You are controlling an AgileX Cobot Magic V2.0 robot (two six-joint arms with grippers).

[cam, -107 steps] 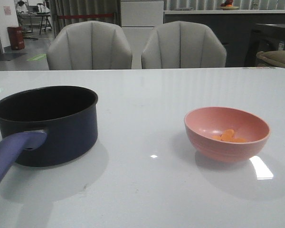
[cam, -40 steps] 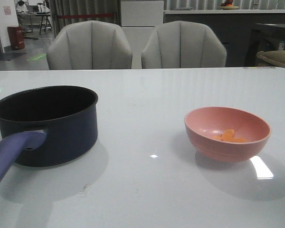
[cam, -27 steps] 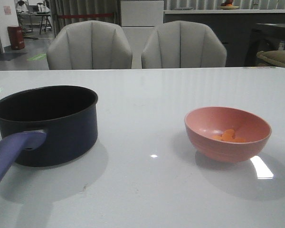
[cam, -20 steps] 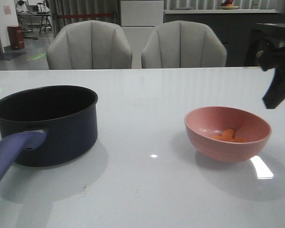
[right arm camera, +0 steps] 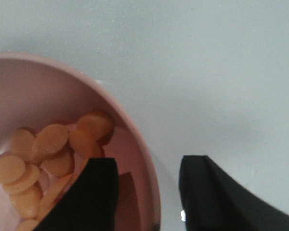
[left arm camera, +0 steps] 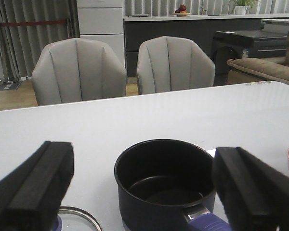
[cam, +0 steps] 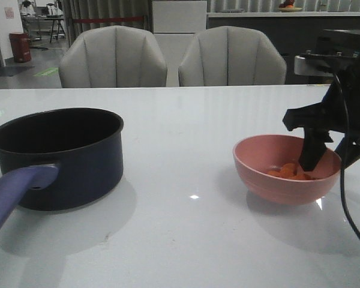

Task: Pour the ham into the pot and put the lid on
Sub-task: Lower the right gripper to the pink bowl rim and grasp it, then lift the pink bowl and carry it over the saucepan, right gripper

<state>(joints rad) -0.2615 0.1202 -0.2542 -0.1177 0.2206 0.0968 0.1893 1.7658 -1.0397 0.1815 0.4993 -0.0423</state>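
Pink bowl (cam: 286, 170) near the counter's (cam: 186, 240) right edge holds the ham (right arm camera: 48, 149). Right hand (right arm camera: 147, 192) straddles its rim, fingers parted, gripping nothing. Left hand (left arm camera: 139, 192) hangs released near the pot (cam: 60, 156).

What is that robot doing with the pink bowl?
The right pincer is open over the pink bowl's rim, one finger inside and one outside, ready to grab it. The orange ham slices sit in the bowl. The dark pot stands empty on the left side of the white table. The left pincer hangs open near the pot, with the glass lid beside it. Nothing is poured yet.
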